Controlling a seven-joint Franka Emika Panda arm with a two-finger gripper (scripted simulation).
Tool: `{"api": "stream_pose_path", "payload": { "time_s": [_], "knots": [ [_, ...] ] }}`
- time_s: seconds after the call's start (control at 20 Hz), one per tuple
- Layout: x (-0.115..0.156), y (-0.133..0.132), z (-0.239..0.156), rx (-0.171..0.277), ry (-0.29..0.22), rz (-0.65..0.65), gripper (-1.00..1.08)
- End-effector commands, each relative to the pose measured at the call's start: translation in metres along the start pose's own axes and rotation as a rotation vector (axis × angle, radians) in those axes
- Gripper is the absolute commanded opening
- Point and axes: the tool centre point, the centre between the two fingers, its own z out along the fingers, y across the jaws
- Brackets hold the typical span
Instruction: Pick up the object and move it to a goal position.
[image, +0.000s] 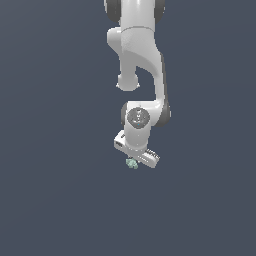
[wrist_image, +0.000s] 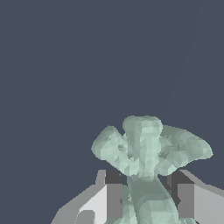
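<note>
The object (image: 131, 163) is a tiny pale mint-green lumpy thing that pokes out just under the white hand of the arm in the exterior view. In the wrist view the object (wrist_image: 146, 151) fills the space between the two fingers, its lobes spreading out past the fingertips. My gripper (wrist_image: 145, 192) is shut on its lower stem, one grey finger pad (wrist_image: 114, 199) on each side. In the exterior view the gripper (image: 134, 160) is mostly hidden behind the hand and the fingers do not show clearly.
The white arm (image: 140, 75) comes down from the top of the exterior view. Around it lies only a plain dark blue-grey ground (image: 50, 200), with no other object or edge in sight.
</note>
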Motion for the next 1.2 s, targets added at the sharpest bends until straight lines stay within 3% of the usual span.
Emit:
{"api": "stream_pose_path", "payload": {
  "time_s": [0.0,0.6,1.15],
  "knots": [
    [0.0,0.0,0.0,0.0,0.0,0.0,-1.0],
    [-0.004,0.001,-0.011,0.0,0.0,0.0,-1.0],
    [-0.025,0.004,-0.079,0.001,0.0,0.0,-1.0]
  ]
}}
